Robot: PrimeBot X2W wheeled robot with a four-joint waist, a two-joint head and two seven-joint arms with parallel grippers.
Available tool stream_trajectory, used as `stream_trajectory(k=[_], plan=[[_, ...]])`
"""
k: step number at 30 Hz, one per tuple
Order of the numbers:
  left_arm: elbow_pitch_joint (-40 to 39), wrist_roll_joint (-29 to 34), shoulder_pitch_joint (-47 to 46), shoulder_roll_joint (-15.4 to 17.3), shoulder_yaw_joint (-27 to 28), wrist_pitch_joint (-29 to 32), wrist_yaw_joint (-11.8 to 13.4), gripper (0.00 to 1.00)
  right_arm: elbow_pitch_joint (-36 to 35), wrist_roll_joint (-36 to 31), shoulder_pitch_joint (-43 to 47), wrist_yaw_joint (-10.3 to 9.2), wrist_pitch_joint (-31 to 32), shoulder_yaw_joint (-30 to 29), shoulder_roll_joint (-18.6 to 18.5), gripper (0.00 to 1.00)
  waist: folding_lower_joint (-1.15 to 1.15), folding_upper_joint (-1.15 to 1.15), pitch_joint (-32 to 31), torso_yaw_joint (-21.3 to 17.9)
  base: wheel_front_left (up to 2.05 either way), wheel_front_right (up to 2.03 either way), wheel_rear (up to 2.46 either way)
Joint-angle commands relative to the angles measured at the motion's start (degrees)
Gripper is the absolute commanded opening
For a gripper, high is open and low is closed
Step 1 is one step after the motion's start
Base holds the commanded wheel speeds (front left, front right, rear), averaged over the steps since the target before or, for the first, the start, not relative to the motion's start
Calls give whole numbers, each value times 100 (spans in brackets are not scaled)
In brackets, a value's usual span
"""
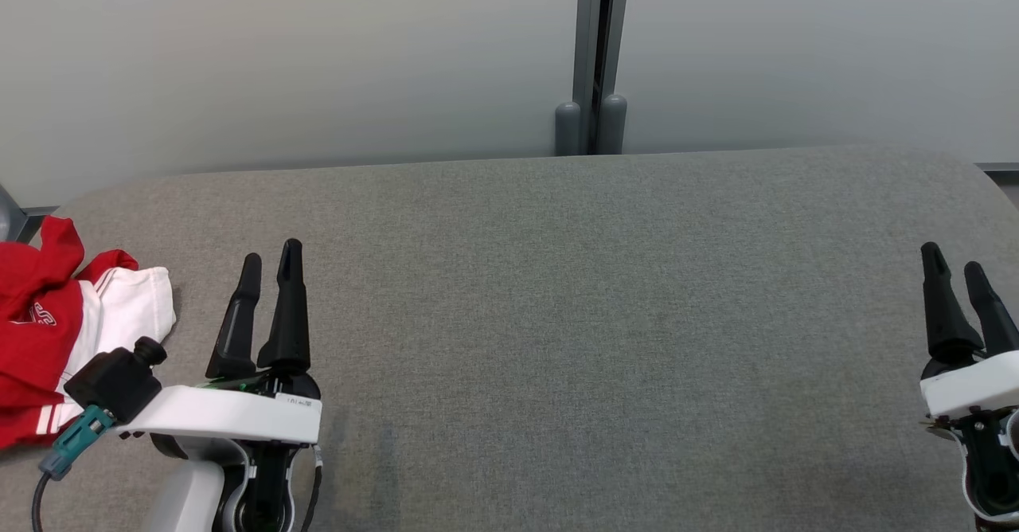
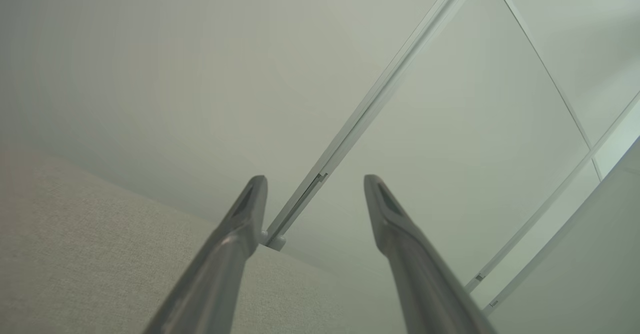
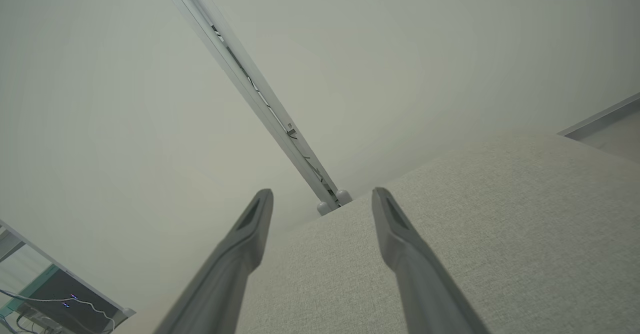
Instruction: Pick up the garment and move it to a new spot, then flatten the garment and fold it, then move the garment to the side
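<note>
- The grey worktop (image 1: pixel 557 317) spans the head view, with bare cloth across its middle and right. I judge the flattening and folding belong there. Nothing of the task is done yet.
- The wall (image 1: pixel 318 54) stands right behind the worktop's far edge. A high, long lift toward the back could knock a finger against it.
- The garment (image 1: pixel 48 341), red and white, lies crumpled at the worktop's far left, and the head view's left border cuts part of it off. I can't see its full extent or how close it lies to the worktop's edge. A sideways nudge during the approach could push it off that side.
- Because the garment is bunched, a pinch may take one loose layer only, and the rest would drag or slip out on the way across.
- The left end effector (image 1: pixel 271 257) is just beside the garment on its right, not touching it. Its fingers are spread wide with nothing between them, as its wrist view confirms.
- The right end effector (image 1: pixel 953 255) is well apart at the far right, also wide and empty. It would have to reach a long way to help.
- The cable (image 1: pixel 36 504) at the left wrist hangs over the garment's near corner in the head view. I think it could snag the cloth as the arm turns.
</note>
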Motion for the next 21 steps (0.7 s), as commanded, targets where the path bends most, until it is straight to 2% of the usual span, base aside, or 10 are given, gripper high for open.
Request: stream_trajectory(k=[1, 6, 21], plan=[[-88, 223, 3, 84, 22, 31, 19, 100, -92, -205, 4, 26, -101, 79, -79, 100, 0, 0, -2, 5, 0, 0, 0], [-23, 728, 39, 173, -3, 63, 102, 100, -58, -676, 67, 28, -300, 262, -68, 100, 0, 0, -6, 11, 0, 0, 0], [185, 1618, 159, 281, -8, 97, 193, 100, 50, -1719, 237, 31, -746, 591, 35, 100, 0, 0, -9, 28, 0, 0, 0]])
